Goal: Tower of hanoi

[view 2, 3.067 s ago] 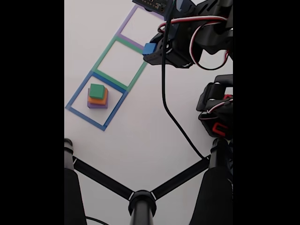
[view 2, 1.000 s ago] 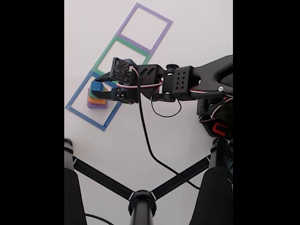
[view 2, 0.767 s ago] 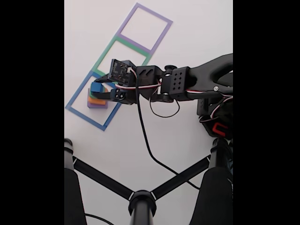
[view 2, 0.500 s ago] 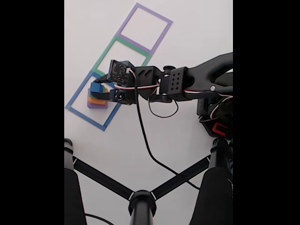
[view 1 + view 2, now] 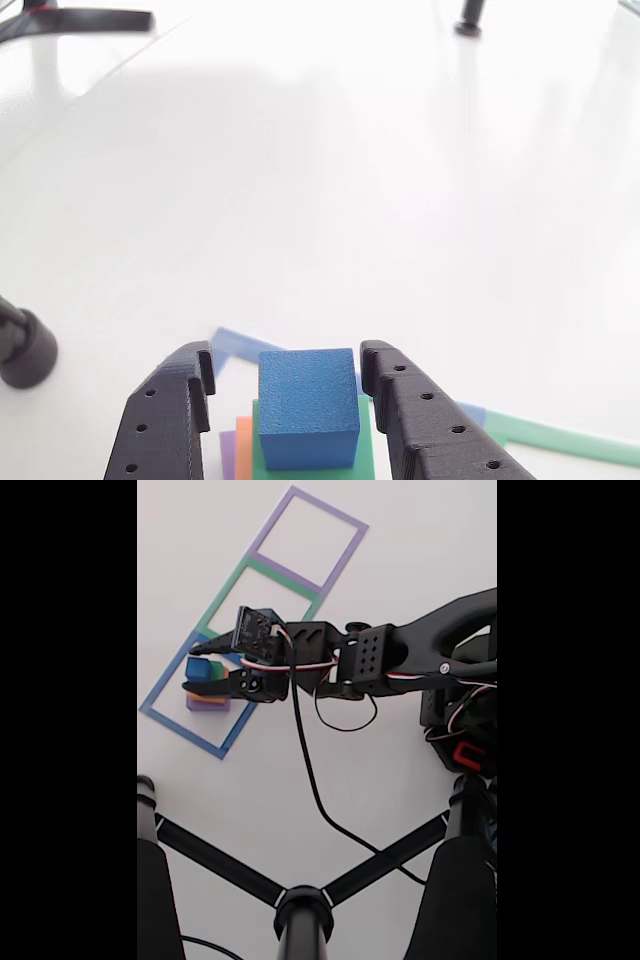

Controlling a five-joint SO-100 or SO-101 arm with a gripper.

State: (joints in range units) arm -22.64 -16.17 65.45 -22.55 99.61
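Note:
The tower of hanoi stands as one stack inside the blue tape square (image 5: 175, 727). The blue cube (image 5: 308, 405) rests on the green block (image 5: 300, 474), with slivers of the orange block (image 5: 243, 450) and the purple block (image 5: 227, 455) showing lower down. My gripper (image 5: 285, 350) straddles the cube and is open. There is a clear gap on the left side, and the right finger (image 5: 400, 400) is close beside the cube. In the fixed view the gripper (image 5: 195, 670) reaches in from the right over the blue cube (image 5: 197, 668) and the purple base (image 5: 205, 706).
A green tape square (image 5: 228, 597) and a purple tape square (image 5: 345, 520) continue the row toward the upper right. The arm's black cable (image 5: 310, 780) trails across the white table. Black stand legs (image 5: 220, 865) spread along the bottom, with the arm's base (image 5: 465, 740) at right.
The arm carried the blue cube from the upper right down onto the green block. In the last half second the jaws spread apart around it.

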